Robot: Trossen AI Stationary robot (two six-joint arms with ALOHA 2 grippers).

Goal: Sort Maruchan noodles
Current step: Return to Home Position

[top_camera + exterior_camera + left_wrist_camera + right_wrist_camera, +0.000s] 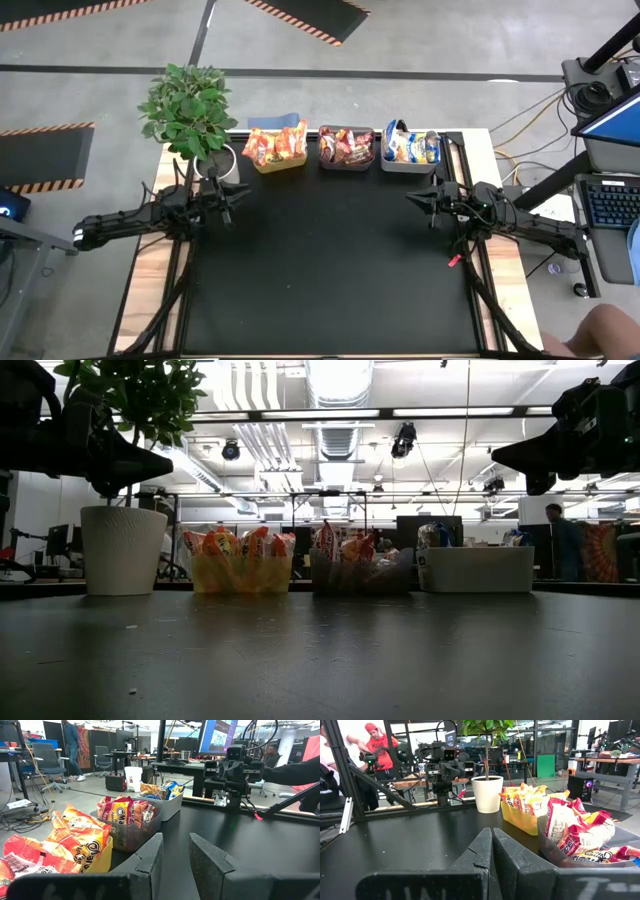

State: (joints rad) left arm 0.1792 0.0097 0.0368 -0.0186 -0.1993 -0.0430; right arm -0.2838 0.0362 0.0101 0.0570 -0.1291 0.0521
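Just off to one side of the left gripper point(236, 196), and nearest to it of three bins in a row, the yellow bin point(272, 167) held the orange-red packets point(276, 146) of Maruchan noodles. The dark see-through bin point(346, 165) of red-pink packets point(347, 144) sat between the two grippers and farther out. The white bin point(404, 168) of blue-and-yellow packets point(414, 148) stood closest to the right gripper point(412, 198). No packet lay on the black mat point(330, 270) between the grippers, so the sorting looked finished.

The left gripper's fingers stood a little apart with nothing between them. The right gripper's fingers were pressed together, also empty. Both hung above the mat, tips facing each other and well apart.

The packets looked light and crinkly, with slick film over what was likely a brittle noodle block. A gentle pinch across the flat faces near the upper edge, where they rose above the bin rims, would probably serve better than a hard squeeze at the middle.

They stood on edge rather than flat, with long axes roughly upright and leaning. The orange-red ones fanned out and tilted most. The red-pink ones turned their printed faces partly toward the left gripper. How the blue-and-yellow ones lay could not be told.
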